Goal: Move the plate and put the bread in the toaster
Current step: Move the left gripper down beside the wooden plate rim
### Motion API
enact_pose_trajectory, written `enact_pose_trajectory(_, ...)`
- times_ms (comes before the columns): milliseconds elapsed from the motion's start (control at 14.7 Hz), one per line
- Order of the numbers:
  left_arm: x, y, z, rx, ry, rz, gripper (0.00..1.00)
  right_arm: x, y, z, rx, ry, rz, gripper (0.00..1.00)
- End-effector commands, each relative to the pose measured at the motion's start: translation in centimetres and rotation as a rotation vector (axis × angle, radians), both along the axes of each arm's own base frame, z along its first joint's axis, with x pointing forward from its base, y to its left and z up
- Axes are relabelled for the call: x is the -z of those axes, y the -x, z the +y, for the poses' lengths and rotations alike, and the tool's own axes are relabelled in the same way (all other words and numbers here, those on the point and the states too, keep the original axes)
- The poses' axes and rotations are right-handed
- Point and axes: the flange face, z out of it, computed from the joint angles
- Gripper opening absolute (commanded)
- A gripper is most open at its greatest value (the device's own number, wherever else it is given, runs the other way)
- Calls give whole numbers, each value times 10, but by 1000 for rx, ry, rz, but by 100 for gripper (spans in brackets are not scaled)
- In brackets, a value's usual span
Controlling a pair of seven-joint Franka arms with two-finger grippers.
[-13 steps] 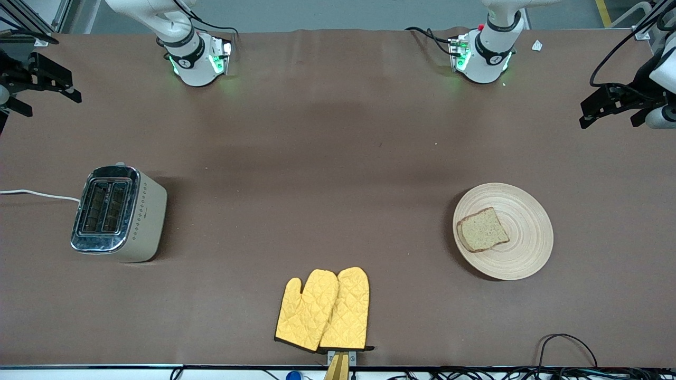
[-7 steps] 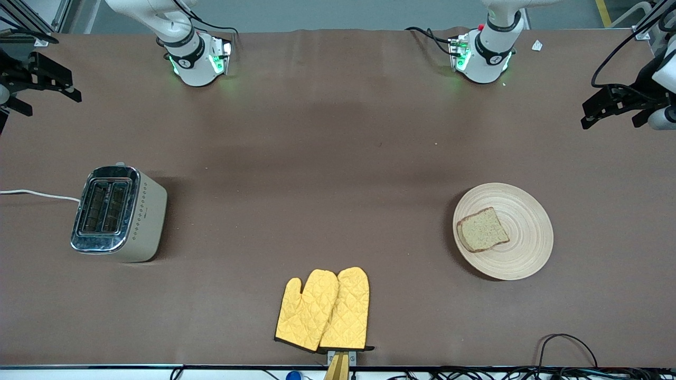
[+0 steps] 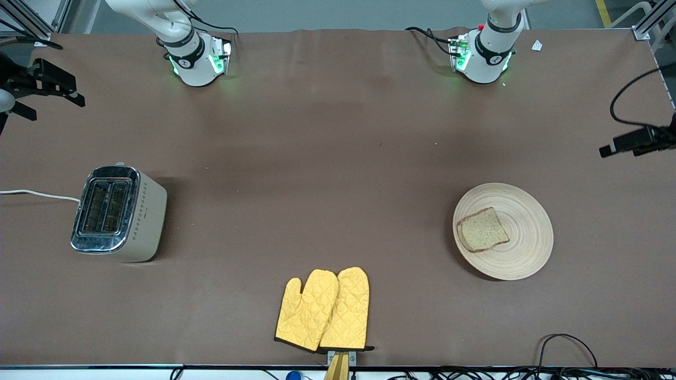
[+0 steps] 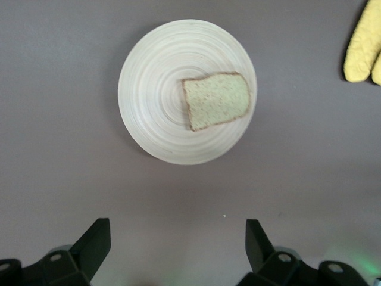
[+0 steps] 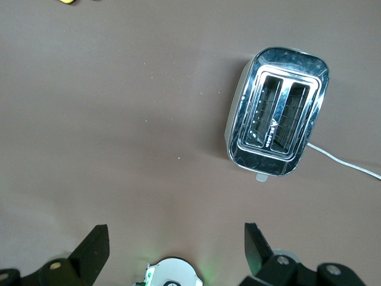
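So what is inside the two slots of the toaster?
The cream-beige, chrome-topped toaster has only wire guides visible in both slots, no bread. The slot bottoms are too dark to see.

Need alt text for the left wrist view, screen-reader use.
A slice of bread lies on a round wooden plate on the brown table, seen from above between the open left gripper. Yellow oven mitts show at the edge.
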Motion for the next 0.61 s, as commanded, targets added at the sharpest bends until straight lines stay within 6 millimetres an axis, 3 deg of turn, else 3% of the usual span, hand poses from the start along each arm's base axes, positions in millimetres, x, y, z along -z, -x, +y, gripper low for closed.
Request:
enact_pose_trajectory(0,46,-36,27,28,58,-9,100,1,6,-1,16,-14,3,100)
enact_pose_trajectory(204,107,-62,50,75,150,1,100,0,6,4,5,-16,-2,100)
enact_pose_trajectory(409,175,-67,74,107,352,-31,97,1,7,8,-1,-17,3,100)
enact_pose_trajectory(545,220,-71,90,80,382,-43,95,0,7,9,-4,-22,3,100)
